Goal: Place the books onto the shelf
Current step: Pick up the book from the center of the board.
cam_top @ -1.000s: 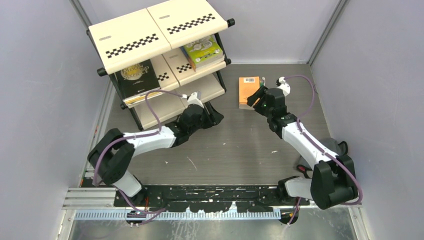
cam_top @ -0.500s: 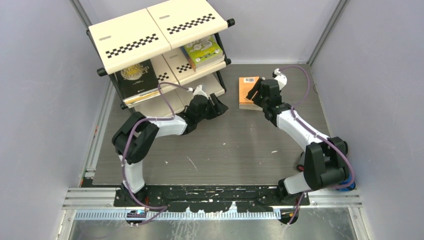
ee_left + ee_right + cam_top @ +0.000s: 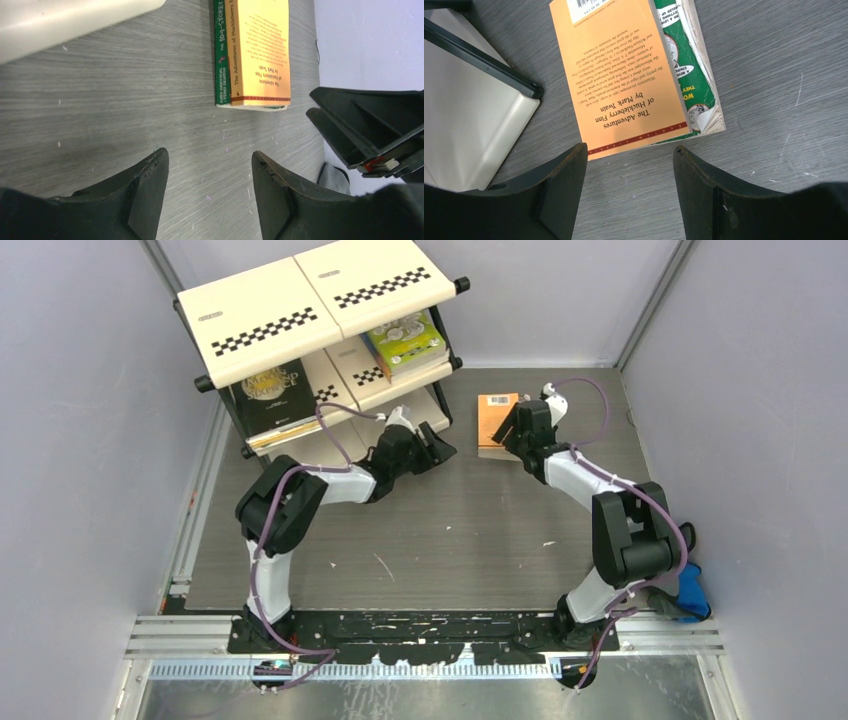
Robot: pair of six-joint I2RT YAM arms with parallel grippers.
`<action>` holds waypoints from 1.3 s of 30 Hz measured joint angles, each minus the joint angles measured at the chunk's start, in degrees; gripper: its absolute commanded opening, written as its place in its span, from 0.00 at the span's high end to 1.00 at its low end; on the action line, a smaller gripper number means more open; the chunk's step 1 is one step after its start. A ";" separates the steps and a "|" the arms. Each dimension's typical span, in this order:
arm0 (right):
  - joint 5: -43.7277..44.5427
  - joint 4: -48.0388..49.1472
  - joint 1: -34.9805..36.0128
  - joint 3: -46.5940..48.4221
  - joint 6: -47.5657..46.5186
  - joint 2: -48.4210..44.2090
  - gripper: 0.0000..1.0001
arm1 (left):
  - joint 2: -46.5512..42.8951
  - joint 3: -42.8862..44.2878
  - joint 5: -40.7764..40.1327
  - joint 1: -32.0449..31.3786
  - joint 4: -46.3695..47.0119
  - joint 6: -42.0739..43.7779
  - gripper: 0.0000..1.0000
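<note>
Two paperbacks sit on the shelf [image 3: 262, 322] in the overhead view: a black book [image 3: 272, 390] with gold lettering on the left of the middle tier and a lime-green book [image 3: 405, 340] on its right. The shelf is built of smooth cream plastic panels with rounded corners. Each panel is crossed by a black-and-white checkered strip, and all are carried on a black tubular frame. An orange book [image 3: 495, 418] lies flat on the grey, wood-grained table [image 3: 450, 530], just right of the lowest tier. The matte black left gripper [image 3: 445, 447] hangs beside that tier. The right gripper [image 3: 508, 430] hangs at the orange book's near edge.

From the left wrist, the left gripper [image 3: 207, 190] has its two wedge-shaped fingers [image 3: 145, 195] spread apart with only bare table between them. Ahead, the orange book [image 3: 262, 50] shows its matte back cover of small print. It rests on a green book [image 3: 221, 50], whose spine runs along its left side. The right gripper [image 3: 370, 130] stands close by at the right.

From the right wrist, the right gripper [image 3: 629, 190] also has its fingers [image 3: 559, 190] parted and holds nothing. The orange book [image 3: 619, 75], with a thin red stripe along its near edge, lies just beyond the fingertips. It sits askew on the glossy green book [image 3: 684, 65], whose worn page corner curls up. A rounded cream corner of the shelf [image 3: 469, 115] lies to the left.
</note>
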 measured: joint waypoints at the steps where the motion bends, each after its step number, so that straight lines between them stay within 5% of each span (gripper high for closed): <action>1: -0.02 0.22 0.00 0.04 0.02 0.42 0.32 | 0.50 0.33 0.07 0.17 0.28 0.02 0.38; 18: -4.15 1.66 -4.26 8.17 0.02 8.09 0.33 | 14.95 16.87 3.10 0.26 5.29 -3.21 0.35; 21: -5.22 1.79 -4.68 9.09 0.04 10.14 0.33 | 17.64 19.52 3.34 0.22 5.55 -3.74 0.27; 39: -9.25 2.21 -7.26 12.92 3.17 13.77 0.36 | 27.15 29.92 7.65 0.24 5.55 -7.98 0.28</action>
